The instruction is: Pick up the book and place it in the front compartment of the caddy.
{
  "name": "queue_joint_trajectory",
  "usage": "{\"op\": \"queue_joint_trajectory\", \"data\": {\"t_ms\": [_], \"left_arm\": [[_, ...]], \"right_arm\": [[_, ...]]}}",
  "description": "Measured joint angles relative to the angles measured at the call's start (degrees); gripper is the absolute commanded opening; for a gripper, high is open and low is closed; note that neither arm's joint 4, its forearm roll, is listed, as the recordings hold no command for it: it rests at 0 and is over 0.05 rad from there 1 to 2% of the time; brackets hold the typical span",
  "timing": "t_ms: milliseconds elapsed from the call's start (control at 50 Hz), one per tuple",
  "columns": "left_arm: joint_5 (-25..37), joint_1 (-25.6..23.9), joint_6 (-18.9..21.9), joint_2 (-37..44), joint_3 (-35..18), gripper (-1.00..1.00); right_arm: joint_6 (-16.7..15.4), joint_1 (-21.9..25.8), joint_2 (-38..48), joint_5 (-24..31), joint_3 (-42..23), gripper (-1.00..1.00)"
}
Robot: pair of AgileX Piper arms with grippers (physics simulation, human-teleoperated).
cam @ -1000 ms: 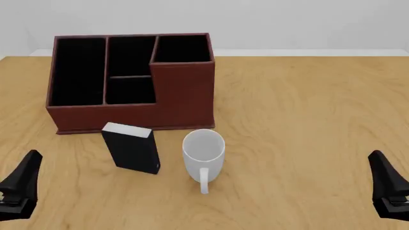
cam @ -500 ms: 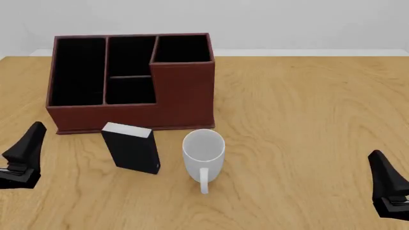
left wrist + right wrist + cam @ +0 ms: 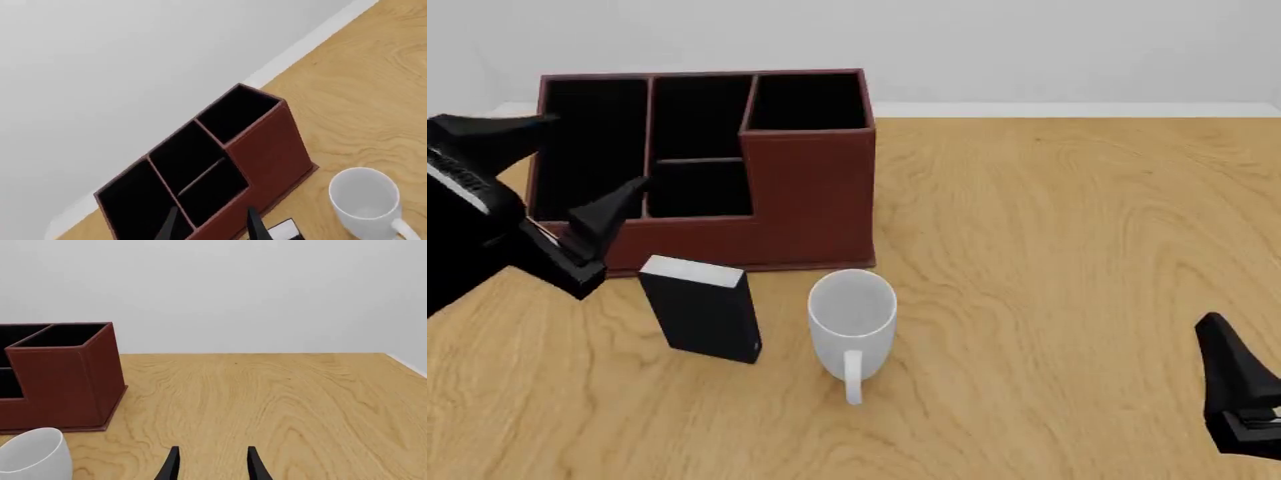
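While the black book (image 3: 701, 308) stands upright beside the white mug (image 3: 853, 325), both grippers (image 3: 571, 172) (image 3: 211, 462) hold their jaws apart, empty.

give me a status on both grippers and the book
Left gripper open, empty, left of the thick black hardcover book. Right gripper open, idle. White mug close beside book.

Our left gripper (image 3: 577, 168) is raised at the left side, tilted, its fingers spread apart and holding nothing; our right gripper (image 3: 1228, 385) sits low at the right edge, fingers parted, empty.
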Motion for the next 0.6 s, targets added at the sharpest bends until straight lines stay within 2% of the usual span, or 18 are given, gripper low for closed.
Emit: {"op": "queue_joint_trajectory", "data": {"t_ms": [140,340,600], "left_arm": [[7.44,-5.70,6.35,1.55,-3.11,1.00],[14.96,-12.03,15.25,2.29,-2.13,1.00],[23.81,-14.17,24.13,4.11,-3.08,1.00]], "right_arm": [[0.00,0.00,0.37,-0.39,0.02,1.00],[0.00,0.00,0.57,-0.60,0.04,1.00],[0.00,0.01,0.65,-0.69,0.05,1.00]]}}
